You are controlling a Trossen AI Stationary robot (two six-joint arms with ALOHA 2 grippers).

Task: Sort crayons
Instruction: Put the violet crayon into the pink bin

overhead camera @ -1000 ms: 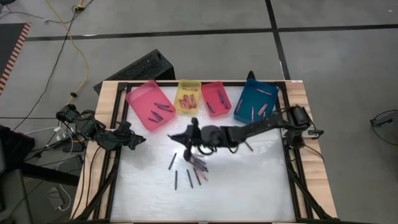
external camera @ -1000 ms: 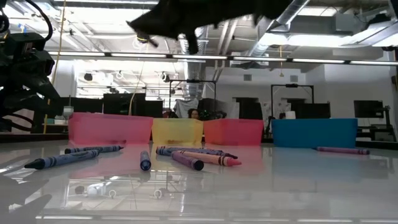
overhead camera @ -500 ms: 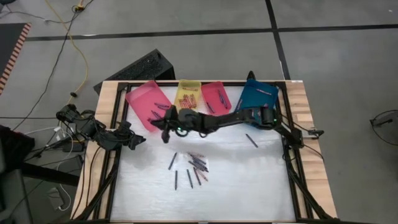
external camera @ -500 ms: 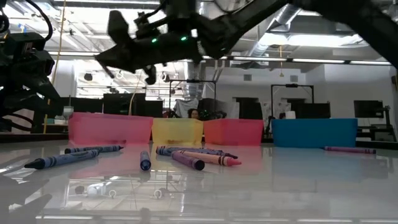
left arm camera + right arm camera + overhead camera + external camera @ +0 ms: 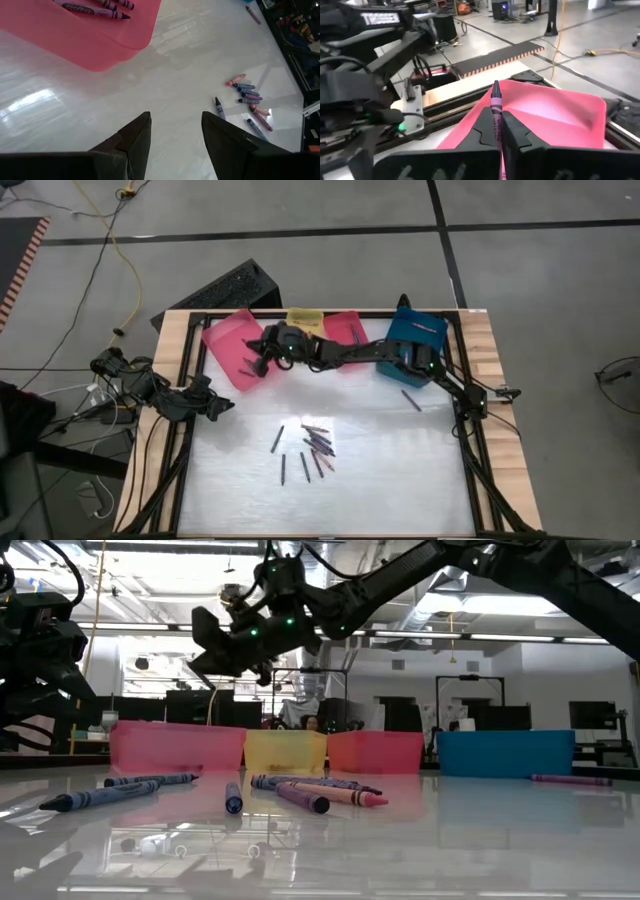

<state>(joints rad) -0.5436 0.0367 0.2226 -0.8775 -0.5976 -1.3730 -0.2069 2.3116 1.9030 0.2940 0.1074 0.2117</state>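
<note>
My right gripper [image 5: 252, 362] reaches across the table's far side and hangs over the pink tray [image 5: 232, 348] at the far left, shut on a purple crayon [image 5: 495, 102]. The low view shows it [image 5: 215, 648] well above the trays. Several loose crayons [image 5: 312, 445] lie flat on the table's middle, and a few more lie in the pink tray [image 5: 97, 6]. My left gripper [image 5: 175, 125] waits open at the table's left edge [image 5: 220, 408], near the pink tray, touching nothing. My right gripper pinches the purple crayon's wrapped shaft [image 5: 495, 120] between its two fingers [image 5: 481, 125]. The crayon lies along the fingers, its pointed tip [image 5: 496, 88] sticking out past them. The fingers come nearly level from the table's right side. The crayon is lifted clear, above the pink tray.
A yellow tray [image 5: 303, 321], a red tray [image 5: 345, 330] and a blue tray [image 5: 412, 340] stand in a row along the far edge. One crayon [image 5: 410, 400] lies alone at the right. The near edge of the white table [image 5: 380, 490] is bare.
My right gripper has travelled from above the crayon pile toward the table's far left, staying shut, and now hangs over the pink tray. Of the loose crayons, only the lone one at the right has moved.
</note>
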